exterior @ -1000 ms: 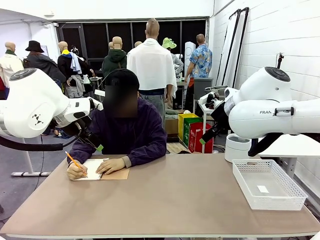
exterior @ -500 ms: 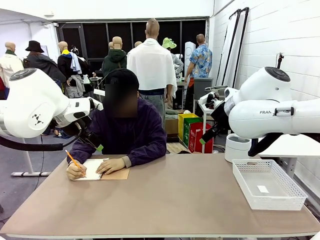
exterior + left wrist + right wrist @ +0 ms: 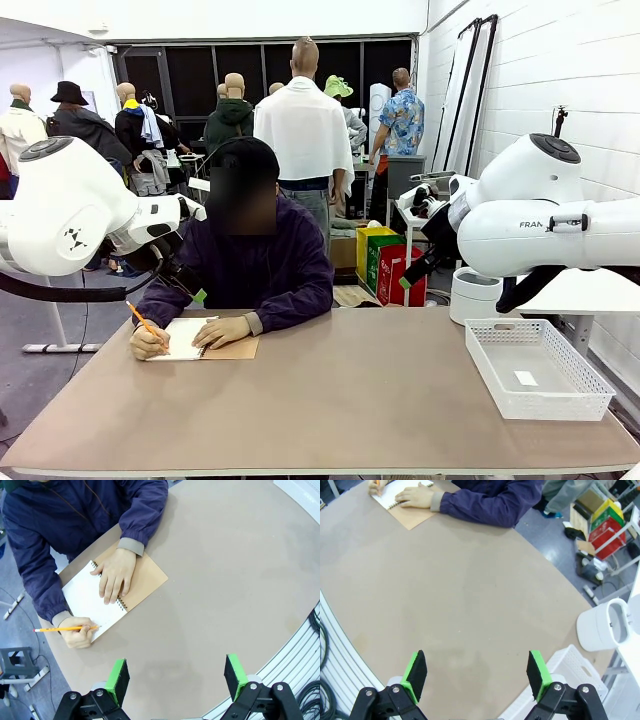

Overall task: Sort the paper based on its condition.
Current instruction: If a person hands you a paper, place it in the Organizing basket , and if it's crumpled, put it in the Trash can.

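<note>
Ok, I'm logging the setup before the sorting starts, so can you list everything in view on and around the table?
table: one, tan, between robot and person.
notebook: one, spiral-bound, brown cover, white page up, far left of the table.
pencil: one, orange, tip on the page.
basket: one, white mesh, right side of the table.
slip: one, small, white, on the basket's floor.
bin: one, white, round, beyond the table's far right corner.
person's hands: two; right hand holds the pencil, left hand flat on the notebook.
claws: two, black, green pads; left claw and right claw both open, empty, above the table.
</note>
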### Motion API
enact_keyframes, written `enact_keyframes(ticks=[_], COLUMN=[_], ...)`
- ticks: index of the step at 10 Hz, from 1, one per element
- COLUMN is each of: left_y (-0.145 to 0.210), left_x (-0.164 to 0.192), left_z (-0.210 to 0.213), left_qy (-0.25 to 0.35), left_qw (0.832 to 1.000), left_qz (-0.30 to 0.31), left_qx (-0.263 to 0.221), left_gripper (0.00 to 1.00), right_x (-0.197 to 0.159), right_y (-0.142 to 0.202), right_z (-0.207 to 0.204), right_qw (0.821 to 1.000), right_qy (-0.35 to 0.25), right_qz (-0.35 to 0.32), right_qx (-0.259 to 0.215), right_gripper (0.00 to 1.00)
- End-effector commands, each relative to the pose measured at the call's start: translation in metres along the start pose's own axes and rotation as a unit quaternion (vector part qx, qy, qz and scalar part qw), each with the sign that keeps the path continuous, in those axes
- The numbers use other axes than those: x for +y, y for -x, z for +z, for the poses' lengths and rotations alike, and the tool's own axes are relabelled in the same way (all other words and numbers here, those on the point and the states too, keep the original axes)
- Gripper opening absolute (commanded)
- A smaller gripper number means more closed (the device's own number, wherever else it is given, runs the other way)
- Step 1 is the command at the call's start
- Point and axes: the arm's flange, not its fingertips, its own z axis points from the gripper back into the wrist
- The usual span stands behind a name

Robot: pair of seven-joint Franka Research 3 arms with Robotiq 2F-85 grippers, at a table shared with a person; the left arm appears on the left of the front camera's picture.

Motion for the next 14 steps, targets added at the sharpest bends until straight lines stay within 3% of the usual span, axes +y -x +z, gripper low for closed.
enact_keyframes(ticks=[1, 14], left_y=[0.0006, 0.0006], left_x=[0.0003, 0.0003], left_z=[0.0000, 0.0000], left_qy=[0.000, 0.000], left_qw=[1.000, 1.000], left_qz=[0.000, 0.000], left_qx=[0.002, 0.002], left_gripper=[1.00, 1.00], right_x=[-0.0015, -0.0015], right_y=[0.0011, 0.0011], right_z=[-0.0003, -0.0003], right_qw=[1.000, 1.000], right_qy=[-0.003, -0.003], right_qz=[0.001, 0.001], right_qx=[0.002, 0.002], right_gripper=[1.00, 1.00])
